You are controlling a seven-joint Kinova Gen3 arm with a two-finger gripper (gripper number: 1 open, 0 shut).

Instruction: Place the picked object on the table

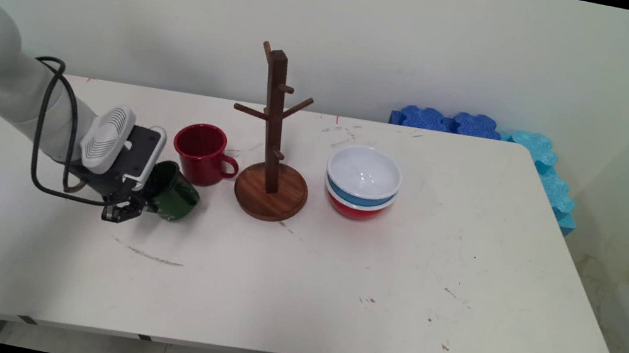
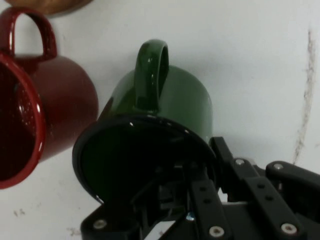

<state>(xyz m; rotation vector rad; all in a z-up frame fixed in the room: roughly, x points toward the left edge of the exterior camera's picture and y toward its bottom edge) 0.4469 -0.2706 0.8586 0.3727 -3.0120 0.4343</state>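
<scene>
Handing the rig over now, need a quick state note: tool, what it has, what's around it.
Tool: shut on the rim of the dark green enamel mug, one finger inside, mug tilted with its mouth toward the hand camera, handle on the far side.
Red enamel mug stands upright just beside it, handle toward the brown wooden mug tree, whose pegs are bare.
Stacked bowls, white over blue over red, stand right of the tree.
Whether the green mug is off the white table cannot be told.

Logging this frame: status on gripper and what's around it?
Gripper shut on green mug's rim, mug tilted. Red mug close beside it, upright. Wooden mug tree and stacked bowls further right.
</scene>
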